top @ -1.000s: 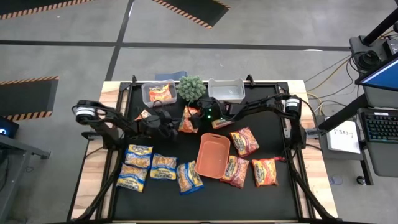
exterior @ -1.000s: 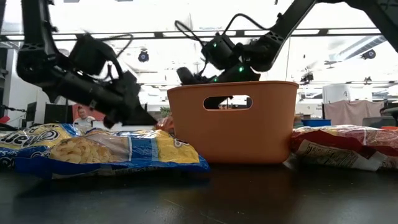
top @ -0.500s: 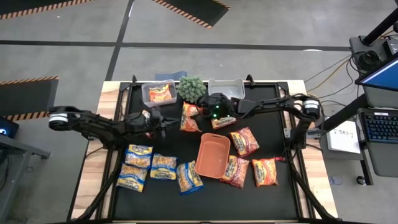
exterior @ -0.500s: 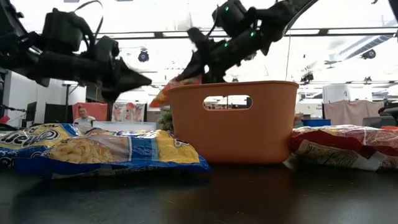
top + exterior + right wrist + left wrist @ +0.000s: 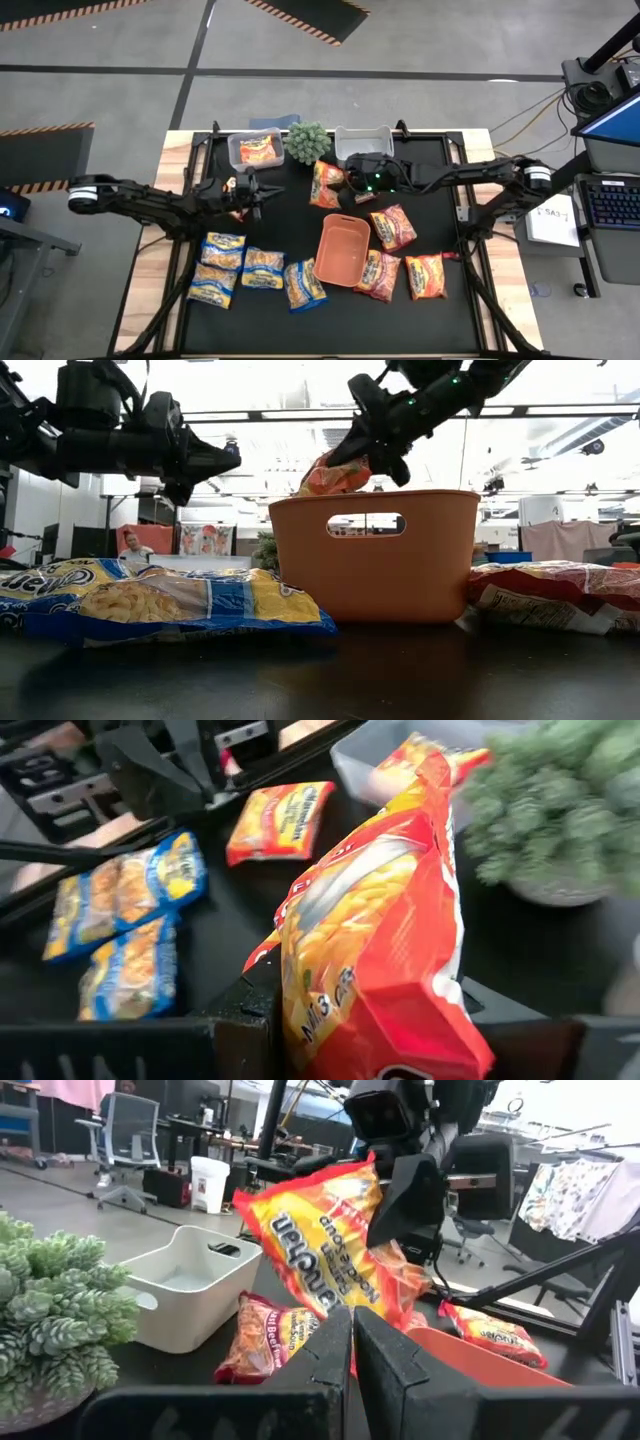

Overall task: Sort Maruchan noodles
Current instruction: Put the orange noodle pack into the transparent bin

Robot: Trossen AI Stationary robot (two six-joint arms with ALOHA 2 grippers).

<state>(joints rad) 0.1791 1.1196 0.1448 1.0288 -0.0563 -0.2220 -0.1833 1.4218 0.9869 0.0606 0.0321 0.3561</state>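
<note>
- A black table top [image 5: 420, 310] on a wooden frame stands on a grey floor with striped hazard markings; in the low view a bright workshop shows behind it, with a person [image 5: 129, 547] seated far off.
- At the left, the left gripper [image 5: 252, 192] hangs above the table with its fingers [image 5: 330, 1350] pressed together, holding nothing; a small orange packet [image 5: 234, 188] lies just beside it.
- Below it, four yellow-and-blue packets [image 5: 223, 249] lie flat in a cluster at the table's front left.
- At the back edge a clear bin [image 5: 254, 150] holds one orange packet, a spiky green plant [image 5: 308, 141] stands just right of it, and a second bin [image 5: 364, 142] sits right of the plant.
- Near the middle, the right gripper [image 5: 345, 180] pinches an orange noodle packet [image 5: 327, 184] by one end, lifted clear of the table, between the plant and the orange tray [image 5: 343, 249].
- Another packet [image 5: 270, 1342] lies on the table under the raised one.
- Right of the tray, two dark red packets [image 5: 393, 227] and a brighter orange one lie flat, the nearest touching the tray's side.
</note>
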